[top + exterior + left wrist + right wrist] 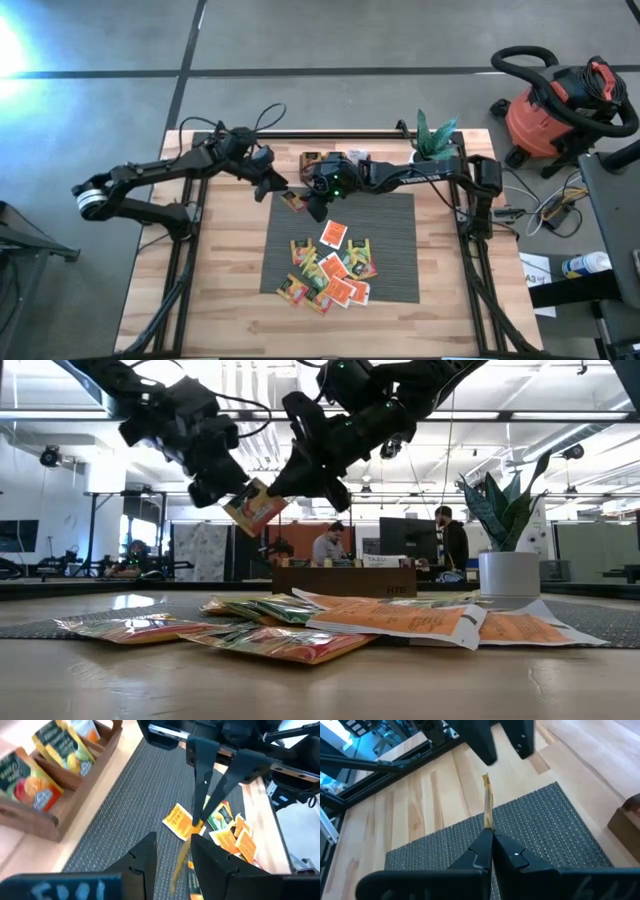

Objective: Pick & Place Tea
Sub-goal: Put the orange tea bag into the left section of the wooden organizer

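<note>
Tray [60, 790] holds three sachets [70, 742]. Right gripper [490, 837] clamped on airborne sachet [487, 807]; left gripper [172, 855] parted beside it, 9 o'clock.

Sachets [330, 272] on mat [395, 225], before tray [312, 163]

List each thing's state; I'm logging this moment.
right gripper: jaws shut on the held sachet
left gripper: jaws open beside it
held sachet: in the air, edge-up
sachet pile: loose on the mat
tray: holds some sachets
</note>
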{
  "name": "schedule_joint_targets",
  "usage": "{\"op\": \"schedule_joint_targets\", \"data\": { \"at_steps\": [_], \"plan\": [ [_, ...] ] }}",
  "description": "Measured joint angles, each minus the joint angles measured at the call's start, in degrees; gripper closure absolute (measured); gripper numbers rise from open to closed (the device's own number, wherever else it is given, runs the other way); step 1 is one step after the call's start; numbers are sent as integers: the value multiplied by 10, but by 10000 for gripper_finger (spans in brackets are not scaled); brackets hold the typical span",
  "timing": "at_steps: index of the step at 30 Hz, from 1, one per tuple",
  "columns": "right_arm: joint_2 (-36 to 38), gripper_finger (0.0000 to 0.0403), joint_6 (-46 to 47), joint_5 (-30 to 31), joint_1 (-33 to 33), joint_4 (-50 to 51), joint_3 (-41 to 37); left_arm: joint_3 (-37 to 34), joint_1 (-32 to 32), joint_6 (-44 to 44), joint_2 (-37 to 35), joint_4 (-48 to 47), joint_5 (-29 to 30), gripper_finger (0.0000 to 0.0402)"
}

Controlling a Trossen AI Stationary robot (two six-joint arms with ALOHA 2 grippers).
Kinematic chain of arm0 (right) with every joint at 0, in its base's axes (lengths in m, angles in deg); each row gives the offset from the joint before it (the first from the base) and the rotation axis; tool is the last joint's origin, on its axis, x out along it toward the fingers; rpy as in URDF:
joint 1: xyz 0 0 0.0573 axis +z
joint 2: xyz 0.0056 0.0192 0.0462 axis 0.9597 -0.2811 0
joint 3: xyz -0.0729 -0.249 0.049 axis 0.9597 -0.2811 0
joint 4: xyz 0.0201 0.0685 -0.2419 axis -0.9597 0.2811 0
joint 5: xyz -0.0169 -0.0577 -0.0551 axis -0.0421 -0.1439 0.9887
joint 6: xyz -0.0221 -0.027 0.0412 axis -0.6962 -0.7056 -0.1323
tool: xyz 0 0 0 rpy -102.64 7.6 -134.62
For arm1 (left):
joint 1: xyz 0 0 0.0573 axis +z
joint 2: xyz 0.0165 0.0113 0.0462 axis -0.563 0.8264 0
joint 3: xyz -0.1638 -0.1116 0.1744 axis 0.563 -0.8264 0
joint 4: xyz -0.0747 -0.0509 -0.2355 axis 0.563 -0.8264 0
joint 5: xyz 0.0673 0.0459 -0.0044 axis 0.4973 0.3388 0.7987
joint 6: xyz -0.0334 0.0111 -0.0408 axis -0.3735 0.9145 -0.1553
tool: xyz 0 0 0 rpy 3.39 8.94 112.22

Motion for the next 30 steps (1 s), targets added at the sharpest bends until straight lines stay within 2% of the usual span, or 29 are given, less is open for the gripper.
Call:
{"op": "schedule_joint_targets", "data": {
  "at_steps": [9, 18, 24, 30],
  "plan": [
    [5, 394, 1, 0, 0, 2, 0, 39, 0, 73, 54, -70, 10, 287],
    [20, 394, -4, 13, -2, 11, 1, 37, 0, 91, 51, -70, 8, 287],
    [22, 394, -34, 13, -1, 104, -2, 45, 9, 104, 37, -69, 6, 287],
    [22, 394, -46, 12, -7, 80, 1, 45, 1, 104, 39, -65, -24, 287]
  ]
}}
